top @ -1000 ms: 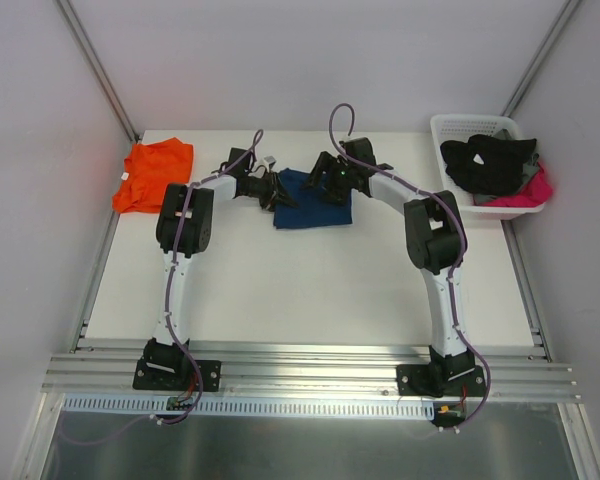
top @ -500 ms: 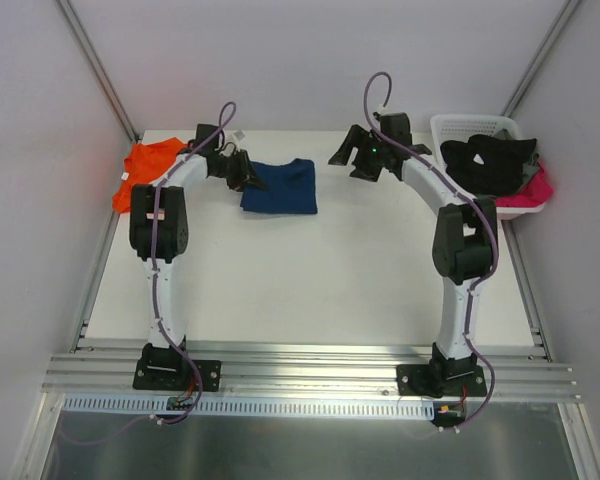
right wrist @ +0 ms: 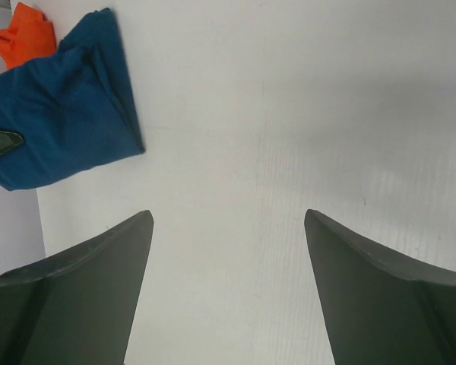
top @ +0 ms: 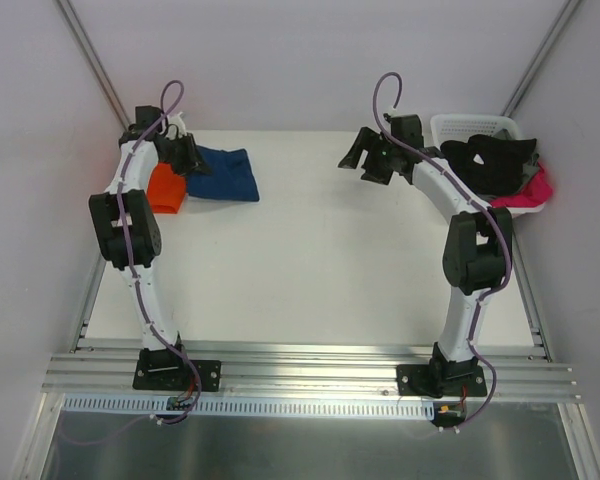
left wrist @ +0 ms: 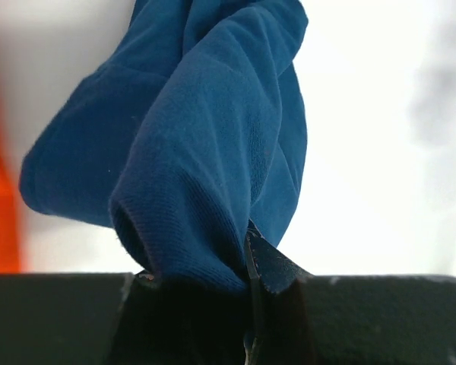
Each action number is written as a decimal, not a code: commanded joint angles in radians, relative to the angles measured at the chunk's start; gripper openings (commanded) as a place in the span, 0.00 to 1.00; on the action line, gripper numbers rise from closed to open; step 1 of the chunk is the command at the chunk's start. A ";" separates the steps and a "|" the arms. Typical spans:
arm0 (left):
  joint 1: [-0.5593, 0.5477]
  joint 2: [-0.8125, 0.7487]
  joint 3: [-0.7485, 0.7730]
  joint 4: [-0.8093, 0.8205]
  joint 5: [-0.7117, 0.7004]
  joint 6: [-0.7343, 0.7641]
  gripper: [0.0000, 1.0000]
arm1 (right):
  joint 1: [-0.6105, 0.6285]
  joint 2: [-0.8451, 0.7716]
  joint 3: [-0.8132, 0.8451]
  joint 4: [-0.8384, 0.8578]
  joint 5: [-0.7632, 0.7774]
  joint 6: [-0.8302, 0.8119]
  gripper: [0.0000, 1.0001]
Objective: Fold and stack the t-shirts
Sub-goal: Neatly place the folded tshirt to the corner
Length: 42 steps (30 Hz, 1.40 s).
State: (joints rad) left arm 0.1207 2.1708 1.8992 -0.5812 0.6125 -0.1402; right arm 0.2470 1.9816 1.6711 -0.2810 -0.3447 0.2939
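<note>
Top external view shows you the navy t-shirt (top: pixel 227 175) as a folded bundle at the far left of the table (top: pixel 320 260), its long axis running sideways. One end sits at the left gripper (top: pixel 187 154) and the rest stretches away from those fingertips toward the right arm's side. The orange t-shirt (top: pixel 166 190) lies just beside the left gripper on its near side, partly hidden under the arm and touching the navy cloth's gripped end, or nearly so. In the left wrist view your left gripper's fingers are clamped on a thick fold of the navy fabric. The cloth bulges out of the jaws in rounded rolls and trails away ahead of the tool, with a blurred strip of orange off to the tool's left. The gripped end is lifted clear of the table. Your right gripper (right wrist: pixel 228 220) is well apart from both shirts, over bare table. Its two fingers are spread wide and nothing is between or touching them. From its wrist camera, the navy shirt lies ahead and to the tool's left, its long axis angled across the view, and the orange one peeks out beyond it. A white basket (top: pixel 460 124) of dark and pink clothes stands just to the right arm's outer side.
</note>
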 commanded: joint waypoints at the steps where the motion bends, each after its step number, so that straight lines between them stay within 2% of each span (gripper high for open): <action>1: 0.051 -0.051 0.116 -0.084 -0.043 0.102 0.00 | 0.011 -0.044 0.007 0.006 0.013 -0.019 0.85; 5: 0.079 -0.019 0.248 -0.161 -0.108 0.157 0.00 | 0.015 -0.049 0.009 0.009 0.015 -0.018 0.85; 13: 0.131 0.040 0.432 -0.192 -0.189 0.246 0.00 | 0.015 -0.052 -0.004 0.016 0.010 -0.009 0.86; 25: 0.183 0.084 0.388 -0.218 -0.237 0.278 0.00 | 0.023 -0.053 -0.034 0.023 0.009 -0.002 0.85; 42: 0.188 0.161 0.423 -0.186 -0.540 0.277 0.02 | 0.044 -0.066 -0.090 0.043 0.012 -0.004 0.86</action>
State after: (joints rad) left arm 0.3088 2.3188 2.2780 -0.7940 0.1684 0.1242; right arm 0.2817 1.9812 1.5867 -0.2657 -0.3439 0.2947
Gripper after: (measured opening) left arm 0.152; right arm 0.856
